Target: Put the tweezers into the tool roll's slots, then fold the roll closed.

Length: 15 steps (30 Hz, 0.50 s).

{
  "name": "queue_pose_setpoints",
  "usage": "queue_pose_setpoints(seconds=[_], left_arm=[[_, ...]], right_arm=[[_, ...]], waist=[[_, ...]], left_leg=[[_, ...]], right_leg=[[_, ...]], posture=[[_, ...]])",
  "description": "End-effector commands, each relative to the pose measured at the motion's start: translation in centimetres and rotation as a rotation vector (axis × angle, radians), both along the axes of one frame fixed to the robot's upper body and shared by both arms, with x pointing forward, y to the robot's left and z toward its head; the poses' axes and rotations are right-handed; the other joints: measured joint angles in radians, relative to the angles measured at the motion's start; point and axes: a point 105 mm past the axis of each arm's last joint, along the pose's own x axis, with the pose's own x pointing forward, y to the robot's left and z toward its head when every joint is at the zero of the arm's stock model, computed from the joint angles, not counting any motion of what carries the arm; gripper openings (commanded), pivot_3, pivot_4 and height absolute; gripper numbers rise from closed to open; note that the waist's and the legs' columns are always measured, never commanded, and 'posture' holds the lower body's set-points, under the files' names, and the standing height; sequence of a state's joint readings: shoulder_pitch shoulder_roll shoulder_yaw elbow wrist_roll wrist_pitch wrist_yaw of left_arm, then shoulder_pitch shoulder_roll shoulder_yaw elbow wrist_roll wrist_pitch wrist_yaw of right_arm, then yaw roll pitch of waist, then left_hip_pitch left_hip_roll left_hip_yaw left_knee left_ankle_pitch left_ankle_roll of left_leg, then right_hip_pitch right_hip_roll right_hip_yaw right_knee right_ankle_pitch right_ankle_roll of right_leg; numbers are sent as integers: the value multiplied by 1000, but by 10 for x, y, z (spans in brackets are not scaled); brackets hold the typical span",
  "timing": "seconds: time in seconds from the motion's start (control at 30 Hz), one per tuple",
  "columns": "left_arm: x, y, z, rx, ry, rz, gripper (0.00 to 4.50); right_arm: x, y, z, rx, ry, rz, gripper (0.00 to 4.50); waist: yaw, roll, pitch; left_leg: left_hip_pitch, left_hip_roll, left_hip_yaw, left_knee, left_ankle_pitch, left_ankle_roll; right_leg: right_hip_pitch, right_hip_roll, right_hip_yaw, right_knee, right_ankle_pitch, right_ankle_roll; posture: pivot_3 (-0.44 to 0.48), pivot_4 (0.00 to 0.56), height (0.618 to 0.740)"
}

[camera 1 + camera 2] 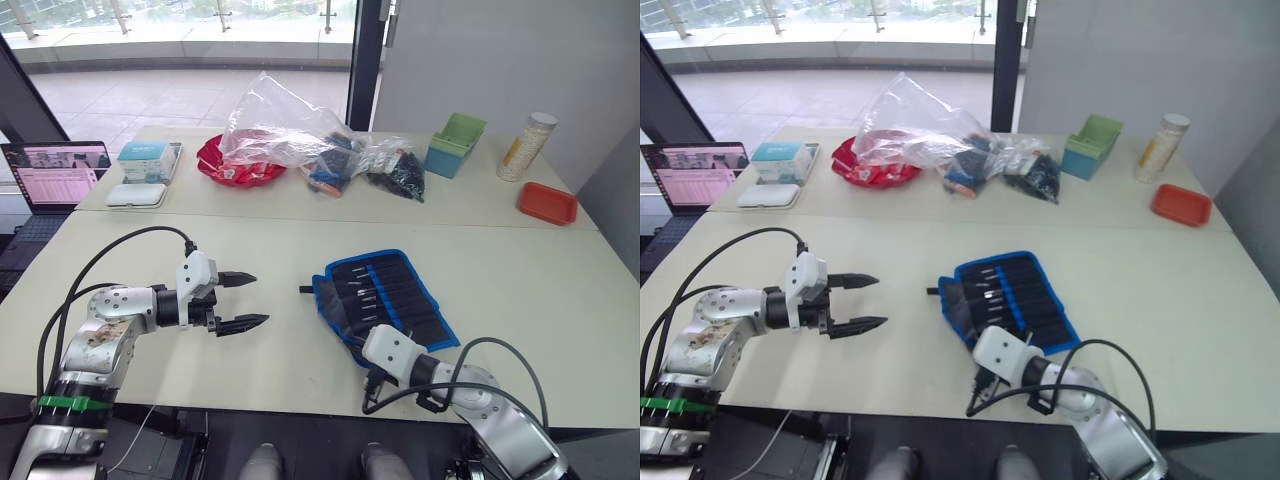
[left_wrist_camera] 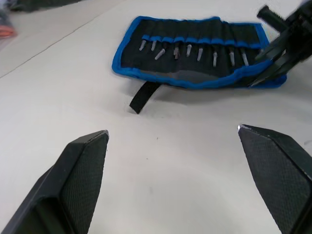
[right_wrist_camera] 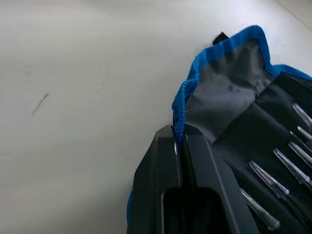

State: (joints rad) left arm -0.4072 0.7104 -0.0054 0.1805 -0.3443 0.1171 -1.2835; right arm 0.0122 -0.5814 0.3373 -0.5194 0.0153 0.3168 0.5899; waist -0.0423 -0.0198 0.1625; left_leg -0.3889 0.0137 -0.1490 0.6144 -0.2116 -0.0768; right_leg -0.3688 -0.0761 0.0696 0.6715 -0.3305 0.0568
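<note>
1. The tool roll (image 1: 385, 298) lies open on the pale surface (image 1: 270, 370) at lower centre-right of the left eye frame, tweezers (image 2: 195, 49) seated in its slots (image 2: 214, 36).
2. The right gripper (image 3: 179, 141) is pressed together on the roll's blue border (image 3: 183, 105) at its near edge; the fabric puckers there, so it looks soft and light.
3. Best hold, I judge: that stitched border, which is firmer than the limp panel.
4. The left gripper (image 1: 240, 300) is spread wide, holding nothing, at left-centre.
5. No readable writing on the roll.
</note>
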Motion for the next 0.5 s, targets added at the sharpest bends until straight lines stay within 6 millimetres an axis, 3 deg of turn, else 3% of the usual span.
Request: queue_pose_setpoints(seconds=[0.03, 0.23, 0.5], left_arm=[[11, -10, 5, 63, -98, -134, 4500], [35, -44, 4, 171, -198, -354, 4500], [56, -86, 5, 226, -220, -441, 4500]], right_arm=[[-10, -1, 21, 43, -54, 63, 110], [-16, -9, 20, 18, -52, 57, 110], [-11, -10, 21, 19, -64, 8, 110]], waist=[[-1, 0, 0], [0, -2, 1], [-7, -4, 2]], left_leg=[[0, 0, 0, 0, 0, 0], [-2, -1, 0, 3, 0, 0], [-3, -1, 0, 8, 0, 1]], right_leg=[[0, 0, 0, 0, 0, 0], [0, 0, 0, 0, 0, 0], [0, 0, 0, 1, 0, 0]], posture=[[0, 150, 740], [0, 150, 740], [0, 150, 740]])
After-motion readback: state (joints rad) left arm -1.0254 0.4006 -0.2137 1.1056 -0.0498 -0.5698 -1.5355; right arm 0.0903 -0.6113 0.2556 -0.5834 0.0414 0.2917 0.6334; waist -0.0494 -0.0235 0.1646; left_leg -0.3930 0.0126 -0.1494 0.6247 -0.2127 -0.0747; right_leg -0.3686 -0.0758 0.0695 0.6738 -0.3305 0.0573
